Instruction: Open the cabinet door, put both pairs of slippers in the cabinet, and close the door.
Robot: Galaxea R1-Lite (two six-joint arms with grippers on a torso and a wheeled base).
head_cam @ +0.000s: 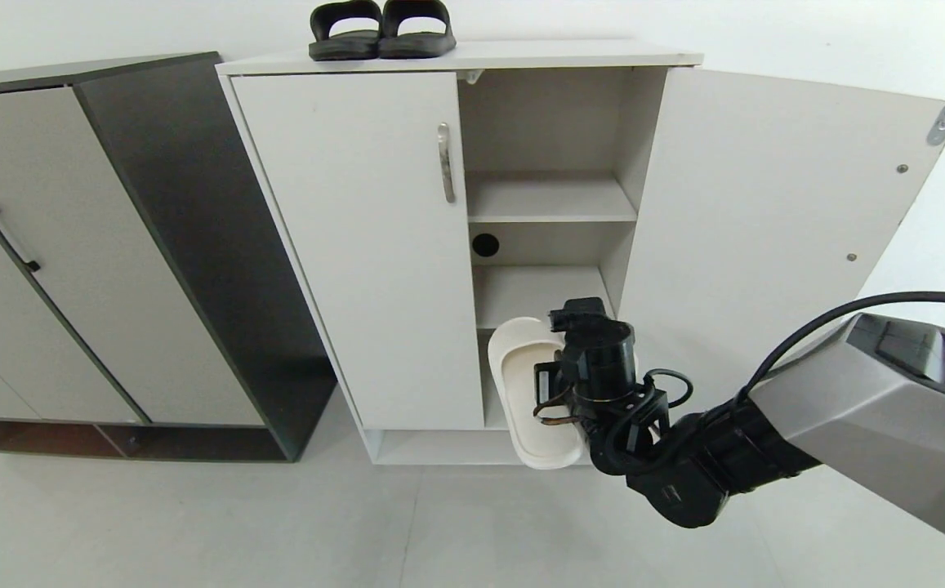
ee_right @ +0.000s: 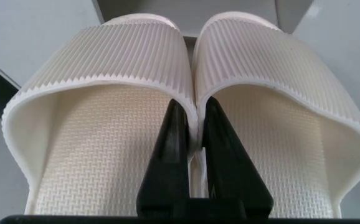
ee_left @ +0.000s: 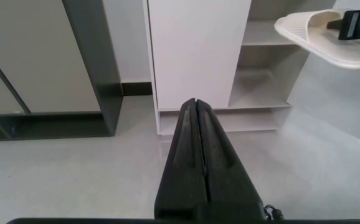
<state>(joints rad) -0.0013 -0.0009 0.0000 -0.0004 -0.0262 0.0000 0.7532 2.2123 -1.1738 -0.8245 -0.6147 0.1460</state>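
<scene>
The white cabinet [head_cam: 358, 245] stands with its right door [head_cam: 766, 220] swung wide open and its left door shut. My right gripper [ee_right: 193, 134] is shut on the white slippers [ee_right: 136, 124], pinching the two inner edges together. It holds them [head_cam: 533, 392] in front of the open compartment, level with the lower shelves. A black pair of slippers [head_cam: 382, 31] rests on the cabinet's top. My left gripper [ee_left: 196, 106] is shut with nothing in it, well above the floor and pointing at the cabinet's base. The white slippers [ee_left: 329, 40] hang ahead of it to one side.
A grey cabinet [head_cam: 113, 261] with a dark frame stands to the left of the white one, doors shut. Inside the open half are several bare shelves [head_cam: 550, 200]. The pale tiled floor [head_cam: 194, 523] spreads in front of both cabinets.
</scene>
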